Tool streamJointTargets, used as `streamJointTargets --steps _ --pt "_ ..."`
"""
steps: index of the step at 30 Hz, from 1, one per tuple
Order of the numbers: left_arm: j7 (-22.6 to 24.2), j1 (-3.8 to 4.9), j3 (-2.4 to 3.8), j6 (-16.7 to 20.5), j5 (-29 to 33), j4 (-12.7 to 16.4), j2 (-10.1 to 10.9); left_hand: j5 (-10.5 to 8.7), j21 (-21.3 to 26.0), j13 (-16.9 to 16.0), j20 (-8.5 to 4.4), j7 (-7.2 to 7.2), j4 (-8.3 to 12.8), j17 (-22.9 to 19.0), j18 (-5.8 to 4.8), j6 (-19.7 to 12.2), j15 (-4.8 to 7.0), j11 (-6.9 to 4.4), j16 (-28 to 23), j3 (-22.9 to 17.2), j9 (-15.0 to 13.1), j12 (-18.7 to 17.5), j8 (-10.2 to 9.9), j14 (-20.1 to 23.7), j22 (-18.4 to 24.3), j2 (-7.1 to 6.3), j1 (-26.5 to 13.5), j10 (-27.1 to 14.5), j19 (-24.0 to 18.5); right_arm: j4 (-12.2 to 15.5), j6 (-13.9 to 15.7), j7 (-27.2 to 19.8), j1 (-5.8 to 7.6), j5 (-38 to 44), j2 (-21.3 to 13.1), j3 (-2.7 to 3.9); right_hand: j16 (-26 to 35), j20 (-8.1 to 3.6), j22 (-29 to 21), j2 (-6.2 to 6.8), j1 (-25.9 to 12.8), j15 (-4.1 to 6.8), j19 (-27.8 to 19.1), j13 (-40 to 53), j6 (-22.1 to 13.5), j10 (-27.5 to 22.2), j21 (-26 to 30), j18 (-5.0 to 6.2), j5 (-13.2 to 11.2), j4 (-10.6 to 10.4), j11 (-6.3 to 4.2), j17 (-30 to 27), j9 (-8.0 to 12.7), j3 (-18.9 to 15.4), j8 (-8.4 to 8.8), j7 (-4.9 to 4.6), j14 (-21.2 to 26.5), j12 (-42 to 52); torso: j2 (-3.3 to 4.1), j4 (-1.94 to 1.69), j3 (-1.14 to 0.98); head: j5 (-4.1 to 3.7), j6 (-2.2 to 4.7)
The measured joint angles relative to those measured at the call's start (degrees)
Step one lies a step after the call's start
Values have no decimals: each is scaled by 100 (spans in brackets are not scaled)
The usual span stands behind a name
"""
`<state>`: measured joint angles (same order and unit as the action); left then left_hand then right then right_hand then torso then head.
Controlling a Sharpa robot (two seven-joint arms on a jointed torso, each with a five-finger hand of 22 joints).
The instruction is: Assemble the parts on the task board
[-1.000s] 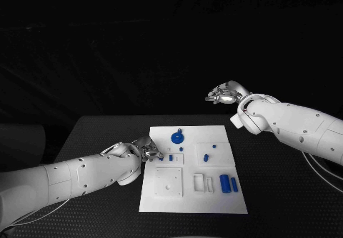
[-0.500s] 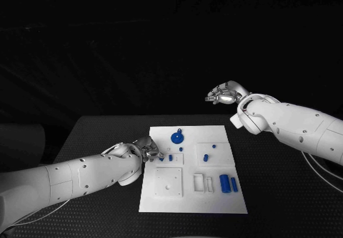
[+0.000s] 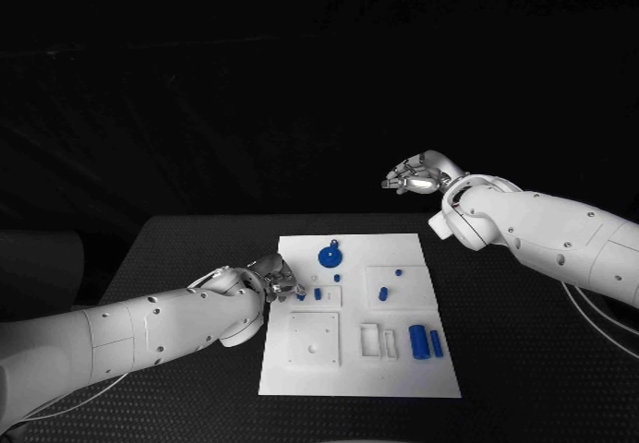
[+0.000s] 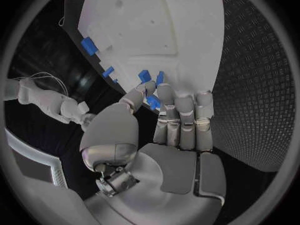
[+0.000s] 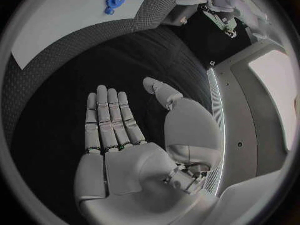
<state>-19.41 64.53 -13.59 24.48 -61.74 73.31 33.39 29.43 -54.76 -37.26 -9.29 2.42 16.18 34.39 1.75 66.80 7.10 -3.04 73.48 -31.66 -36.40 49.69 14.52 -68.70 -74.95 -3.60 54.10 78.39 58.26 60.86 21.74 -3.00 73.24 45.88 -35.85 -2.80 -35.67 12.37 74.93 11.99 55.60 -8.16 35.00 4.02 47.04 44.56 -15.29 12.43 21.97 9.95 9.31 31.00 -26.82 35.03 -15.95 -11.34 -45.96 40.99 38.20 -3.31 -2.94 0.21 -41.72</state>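
**Left robot hand settled at the board's edge**

Black surface [image 3: 533, 369], white task board [image 3: 309, 374] mid-table. Unmoved since a second ago: left robot hand [image 3: 273, 280] pinching a small blue part [image 4: 152, 102] at its left rim; right robot hand [image 3: 416, 175] raised, released. Insertion likely pending.

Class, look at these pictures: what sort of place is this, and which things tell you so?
Probably a robotics lab or test bench: a white task board with small blue parts lies on a black table, worked by two white robot arms in a dark room.

A black textured table [image 3: 533, 369] stands before a dark, unlit backdrop
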Motion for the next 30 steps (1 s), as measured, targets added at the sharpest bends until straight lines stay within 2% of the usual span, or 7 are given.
streamJointTargets --steps 7,10,11,14,23,30 --pt "14 -6 0 1 -24 26 17 -23 0 0 0 -1 -2 0 -2 -1 0 0 0 -2 0 0 2 0 0 -29 29 1 0 1 0 0 0 0 0 0 0 0 0 0 0 0 0 0 0 0 0 0 0 0 0 0 0 0 0 0 0 0 2 -1 1 4 7" --pt "19 -7 1 -4 -29 45 27 -123 0 1 0 -3 -2 0 -3 -2 0 -1 0 -2 0 0 8 0 1 -87 87 2 0 1 0 0 0 0 0 0 0 0 -1 0 0 0 0 0 0 0 0 0 0 0 0 0 0 0 0 0 0 0 2 1 2 4 7" --pt "25 -7 1 -8 -40 58 31 -225 0 1 0 -3 -2 0 -3 -2 0 -9 0 -2 0 0 8 0 1 -122 124 11 0 1 0 0 0 0 0 0 0 0 -1 0 0 0 0 0 0 0 0 0 0 0 0 0 0 0 0 0 0 0 2 1 2 5 5" --pt "47 -12 0 -11 -121 107 33 -331 0 1 0 -39 -19 0 -3 34 28 -60 0 -19 0 0 9 -27 1 -185 186 41 0 3 0 0 0 0 -5 0 0 0 -1 0 0 0 0 0 0 0 0 0 0 0 0 0 0 0 0 0 0 0 3 5 2 5 -2" --pt "134 -58 -9 93 -258 224 133 -341 -25 1 0 -44 -25 -1 -3 69 49 -89 40 -45 0 23 9 -49 2 -197 199 56 0 12 0 0 0 0 -11 0 0 0 -1 0 0 0 0 1 0 0 0 0 0 0 0 1 -1 0 0 0 0 0 3 1 -1 1 7" --pt "196 -84 -19 411 -90 304 240 -265 -47 -6 0 -50 -24 7 -3 75 50 -89 40 -46 0 23 9 -50 3 -198 200 57 0 18 0 0 0 0 -25 0 0 0 -2 0 0 0 0 1 0 0 22 0 0 0 0 -4 -1 0 0 0 0 0 3 1 -1 7 20"
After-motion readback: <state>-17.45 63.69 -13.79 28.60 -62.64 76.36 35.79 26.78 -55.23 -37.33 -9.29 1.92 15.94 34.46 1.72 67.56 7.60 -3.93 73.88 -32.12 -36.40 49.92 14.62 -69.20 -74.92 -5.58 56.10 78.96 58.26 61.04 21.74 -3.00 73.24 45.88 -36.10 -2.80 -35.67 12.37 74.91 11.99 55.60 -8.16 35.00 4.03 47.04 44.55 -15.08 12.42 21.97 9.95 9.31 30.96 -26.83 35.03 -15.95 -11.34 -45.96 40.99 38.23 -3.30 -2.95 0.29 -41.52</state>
